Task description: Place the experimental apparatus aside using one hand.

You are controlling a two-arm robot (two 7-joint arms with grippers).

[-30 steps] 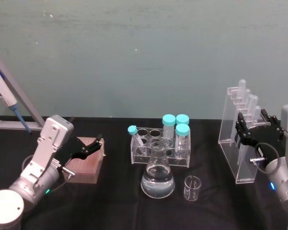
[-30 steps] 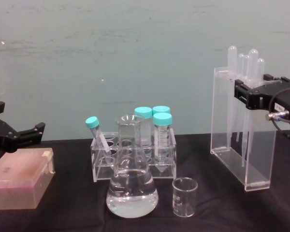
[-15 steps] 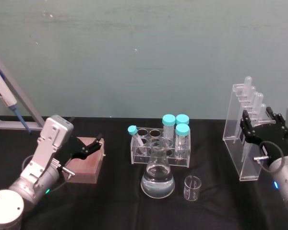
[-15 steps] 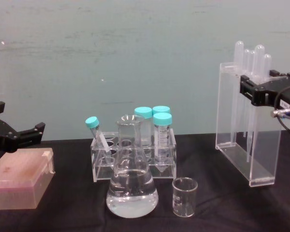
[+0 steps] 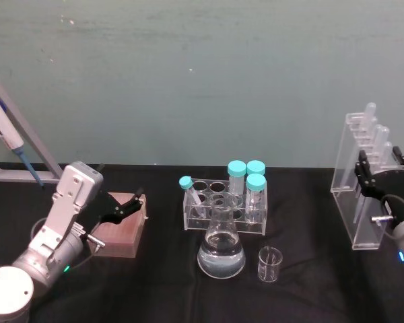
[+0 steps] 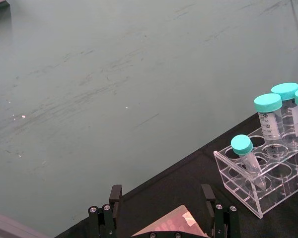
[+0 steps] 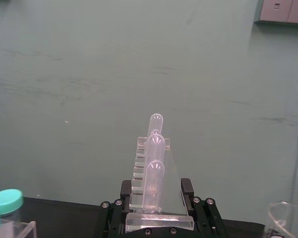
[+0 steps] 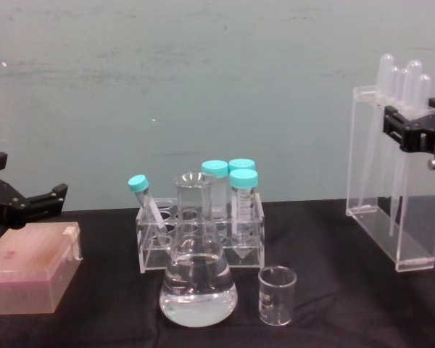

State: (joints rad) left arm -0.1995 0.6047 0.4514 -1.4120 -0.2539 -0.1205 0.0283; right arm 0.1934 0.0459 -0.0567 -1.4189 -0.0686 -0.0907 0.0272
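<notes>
While right gripper (image 5: 385, 169) clamps the stand (image 5: 347, 176), bare table (image 5: 303, 222) lies leftward.

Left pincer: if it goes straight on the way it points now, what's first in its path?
Probably the back wall. The left pincer hangs open over the pink box, aimed toward the wall, left of the tube rack.
</notes>
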